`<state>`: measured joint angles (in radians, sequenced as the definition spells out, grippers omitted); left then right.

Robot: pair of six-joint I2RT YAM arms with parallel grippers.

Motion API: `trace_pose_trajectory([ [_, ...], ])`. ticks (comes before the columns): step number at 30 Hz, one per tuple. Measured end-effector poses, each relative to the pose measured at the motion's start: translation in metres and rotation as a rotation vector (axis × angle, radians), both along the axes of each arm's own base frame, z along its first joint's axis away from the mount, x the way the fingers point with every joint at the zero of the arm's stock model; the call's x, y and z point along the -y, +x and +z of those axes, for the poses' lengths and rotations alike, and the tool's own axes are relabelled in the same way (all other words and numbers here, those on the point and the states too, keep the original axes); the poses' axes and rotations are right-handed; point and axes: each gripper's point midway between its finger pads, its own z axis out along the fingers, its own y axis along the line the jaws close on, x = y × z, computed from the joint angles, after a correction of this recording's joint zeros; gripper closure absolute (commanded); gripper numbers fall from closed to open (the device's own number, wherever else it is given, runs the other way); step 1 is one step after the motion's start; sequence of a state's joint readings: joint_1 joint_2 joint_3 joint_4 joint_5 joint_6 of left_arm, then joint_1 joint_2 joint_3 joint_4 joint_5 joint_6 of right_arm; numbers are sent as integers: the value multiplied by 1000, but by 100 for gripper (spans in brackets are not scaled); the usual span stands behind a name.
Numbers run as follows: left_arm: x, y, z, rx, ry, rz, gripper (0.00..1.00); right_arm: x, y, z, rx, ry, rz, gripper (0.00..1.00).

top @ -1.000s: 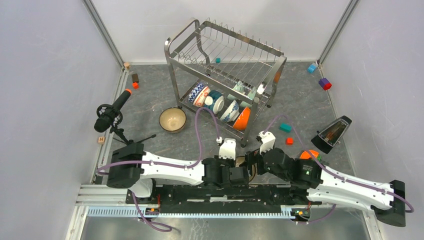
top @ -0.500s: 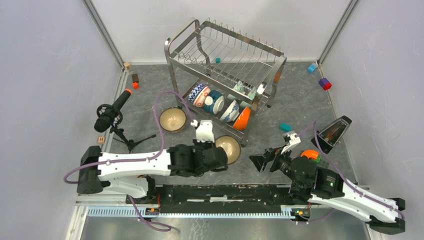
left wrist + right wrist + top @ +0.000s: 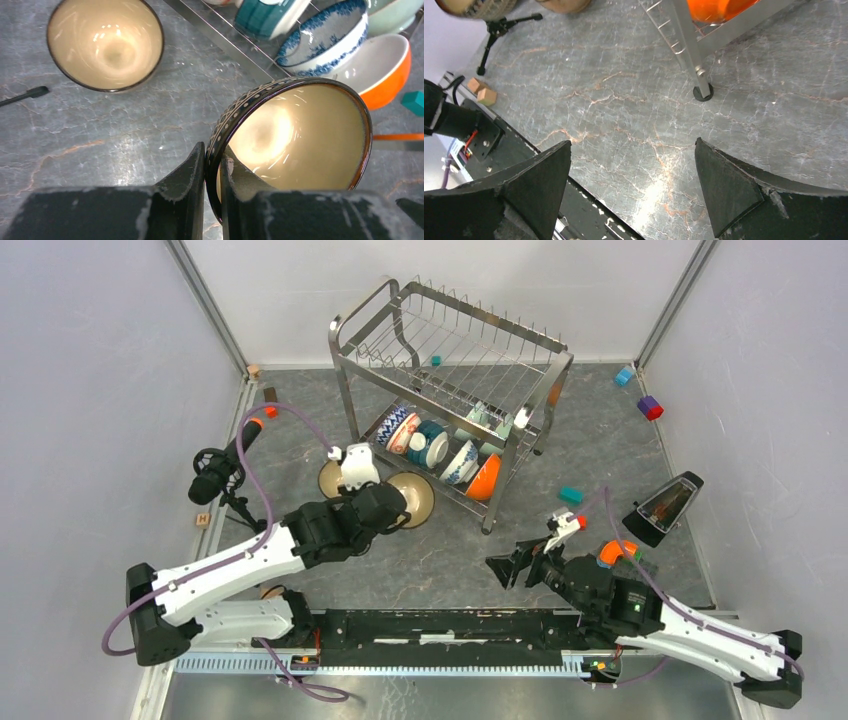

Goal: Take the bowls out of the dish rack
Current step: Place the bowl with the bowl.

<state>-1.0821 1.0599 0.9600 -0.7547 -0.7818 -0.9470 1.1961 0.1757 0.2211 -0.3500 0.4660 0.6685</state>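
Steel dish rack (image 3: 455, 345) holds bowls (image 3: 462, 462); left jaws pinch brown bowl (image 3: 295, 135); right jaws wide.

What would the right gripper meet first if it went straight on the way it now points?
Most likely the right gripper would meet the bare table, short of the foot of the dish rack; depth is unclear.

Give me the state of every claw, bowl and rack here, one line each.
Left claw, shut on held bowl at its rim.
Right claw, open, empty.
Held bowl, tilted, empty.
Rack, top tier holds no bowls, lower tier loaded.
Racked bowls, standing on edge in the lower tier.
Loose bowl, upright, empty, set down left of the rack.
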Motion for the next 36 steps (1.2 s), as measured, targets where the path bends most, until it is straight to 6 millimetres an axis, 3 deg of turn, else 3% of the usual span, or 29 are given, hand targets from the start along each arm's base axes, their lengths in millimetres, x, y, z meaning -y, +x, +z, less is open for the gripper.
trace_pose_trajectory([
  [6, -20, 14, -2, -23, 14, 54, 98, -11, -5, -24, -31, -59, 51, 2],
  [18, -65, 42, -6, -94, -66, 219, 98, -17, -10, -44, -62, -112, 92, 2],
  [30, -115, 58, -9, -129, -119, 396, 98, -12, -11, -58, -66, -132, 94, 2],
  [36, -124, 62, -17, -163, -120, 433, 98, -13, -11, -55, -54, -123, 97, 2],
])
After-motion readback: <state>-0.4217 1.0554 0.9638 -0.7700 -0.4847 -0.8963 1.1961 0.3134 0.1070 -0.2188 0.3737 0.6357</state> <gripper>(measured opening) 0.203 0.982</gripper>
